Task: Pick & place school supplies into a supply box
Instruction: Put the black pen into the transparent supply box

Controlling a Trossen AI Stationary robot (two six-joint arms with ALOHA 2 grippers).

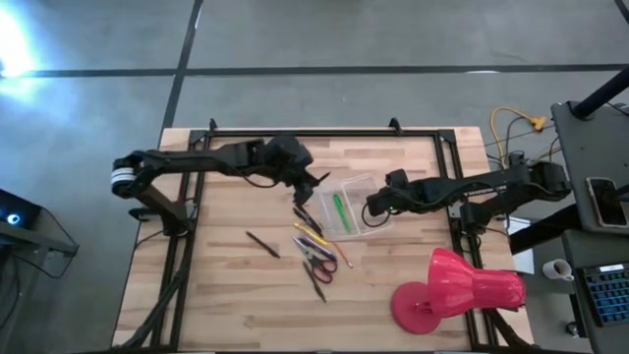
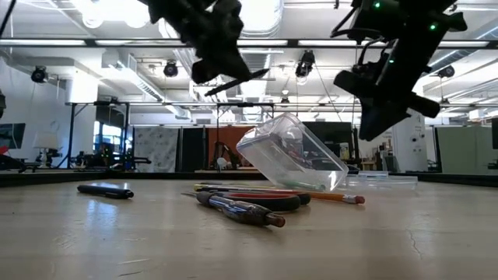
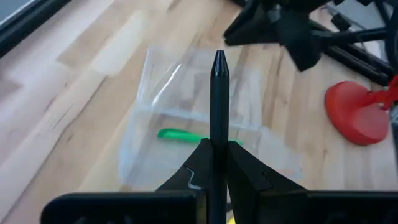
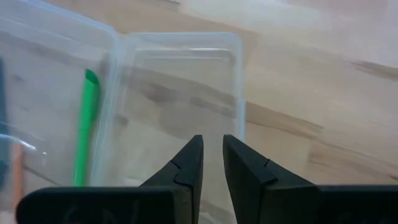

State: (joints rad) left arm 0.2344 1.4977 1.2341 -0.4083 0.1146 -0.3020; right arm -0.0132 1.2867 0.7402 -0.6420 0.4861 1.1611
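Note:
My left gripper [image 1: 313, 185] hovers above the table at the far-left side of the supply box [image 1: 349, 208], shut on a dark pen [image 3: 219, 106]. The clear box holds a green pen [image 4: 85, 124]. In the low view the box [image 2: 292, 155] stands tilted with its lower edge on the table, beside a flat clear part [image 2: 381, 182]. My right gripper [image 4: 212, 152] hangs over the box's right part, fingers a narrow gap apart, touching nothing. A dark pen [image 1: 262, 244], yellow pencil [image 1: 313, 232], red-handled scissors [image 1: 321, 260] and another dark pen [image 1: 316, 285] lie on the table. My left gripper pinches the dark pen's shaft [image 3: 218, 152] between its two fingers. The pen lies across the fingers and its capped tip [image 3: 219, 62] sticks out past them, toward the box. It is lifted clear of the table and slants slightly in the low view [image 2: 237, 81].
A large pink-red lamp-shaped object [image 1: 457, 290] lies at the table's near right corner. A black frame [image 1: 295, 132] runs along the table's far and side edges. Bare wood lies at the near left [image 1: 206, 295].

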